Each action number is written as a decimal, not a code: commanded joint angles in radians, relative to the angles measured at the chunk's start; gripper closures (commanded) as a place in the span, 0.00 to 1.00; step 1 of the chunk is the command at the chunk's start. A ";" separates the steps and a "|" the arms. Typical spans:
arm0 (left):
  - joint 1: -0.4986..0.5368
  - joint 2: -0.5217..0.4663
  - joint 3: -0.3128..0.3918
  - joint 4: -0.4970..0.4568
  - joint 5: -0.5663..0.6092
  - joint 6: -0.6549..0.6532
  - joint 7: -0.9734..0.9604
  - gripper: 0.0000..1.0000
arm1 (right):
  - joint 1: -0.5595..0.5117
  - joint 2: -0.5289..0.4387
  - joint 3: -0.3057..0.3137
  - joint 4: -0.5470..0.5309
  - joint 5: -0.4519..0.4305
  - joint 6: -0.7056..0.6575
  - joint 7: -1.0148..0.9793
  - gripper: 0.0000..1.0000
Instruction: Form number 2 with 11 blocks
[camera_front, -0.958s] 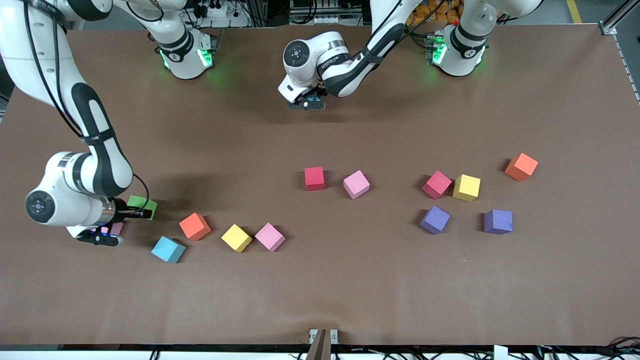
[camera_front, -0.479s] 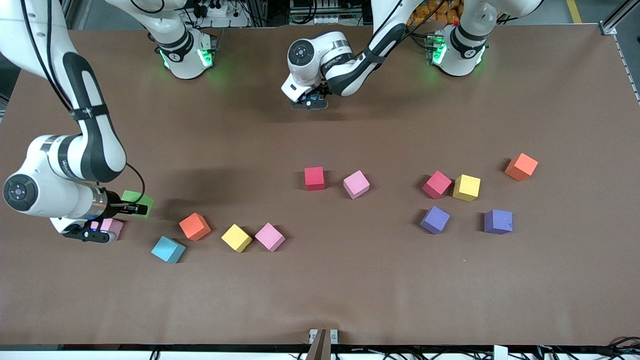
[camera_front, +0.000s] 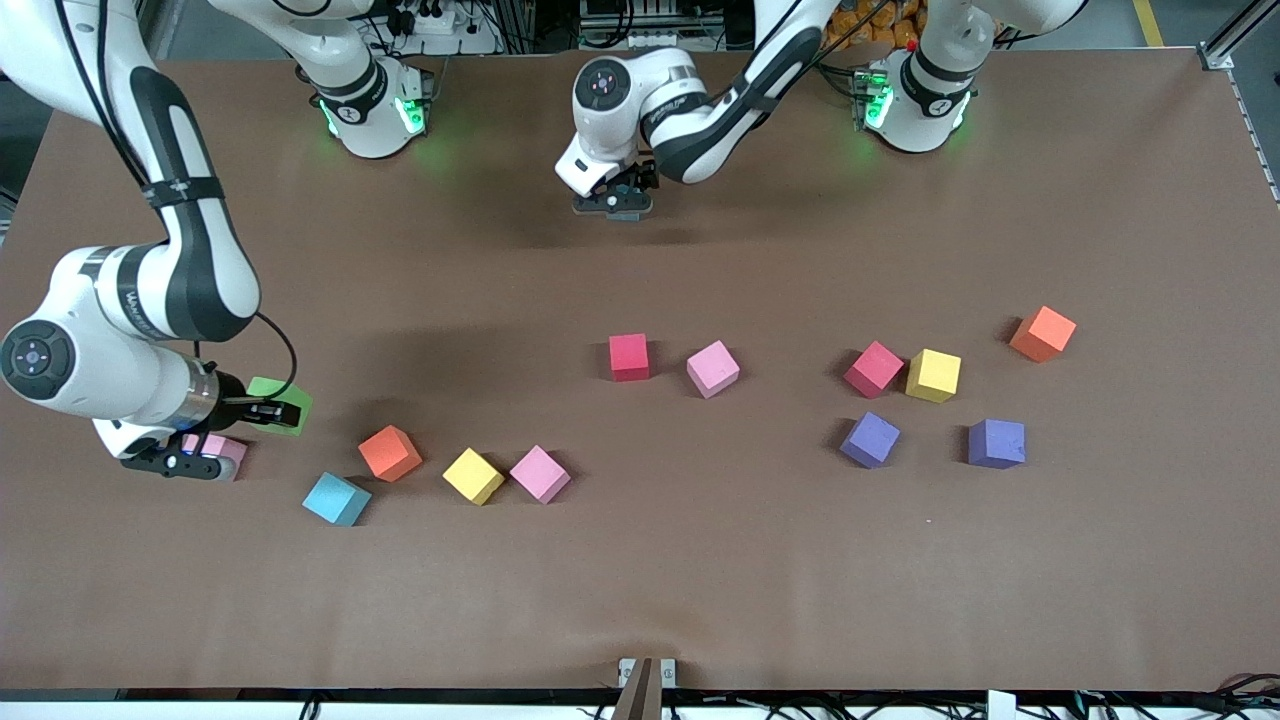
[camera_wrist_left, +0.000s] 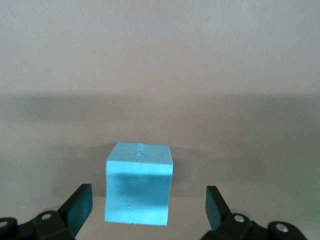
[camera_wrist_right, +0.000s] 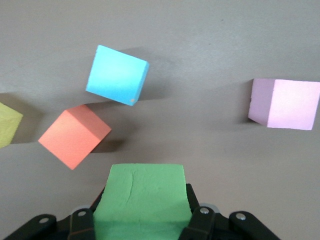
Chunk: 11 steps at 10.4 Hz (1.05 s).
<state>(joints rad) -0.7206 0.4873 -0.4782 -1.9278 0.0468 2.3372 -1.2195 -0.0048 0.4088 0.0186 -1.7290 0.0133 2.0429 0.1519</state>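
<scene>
counter (camera_front: 640, 590): brown, lying flat | right arm's end: pink block (camera_front: 222, 450), light blue block (camera_front: 336, 499), orange block (camera_front: 389, 452) sitting | middle: red block (camera_front: 628, 356), pink cube (camera_front: 712, 368) resting | left arm's end: purple blocks (camera_front: 996, 443), yellow block (camera_front: 933, 375) sitting

No readable text, labels, numbers or signs are found on the blocks or the table. Small dark lettering is seen on the right arm's (camera_front: 130, 300) white wrist link and the left arm's (camera_front: 665, 108) forearm, too small to be read.
</scene>
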 joint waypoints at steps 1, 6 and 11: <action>0.073 -0.110 -0.014 -0.028 0.021 -0.064 0.026 0.00 | 0.020 -0.064 -0.002 -0.073 0.002 0.014 0.017 0.42; 0.265 -0.098 0.016 0.076 0.056 -0.061 0.362 0.00 | 0.188 -0.146 -0.002 -0.112 0.079 0.017 0.021 0.42; 0.259 0.025 0.226 0.208 0.050 -0.055 0.443 0.00 | 0.429 -0.376 -0.003 -0.358 0.068 0.082 -0.086 0.45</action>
<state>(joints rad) -0.4507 0.4586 -0.3084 -1.7700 0.0858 2.2812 -0.7850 0.3662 0.1545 0.0262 -1.9499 0.0760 2.0925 0.1246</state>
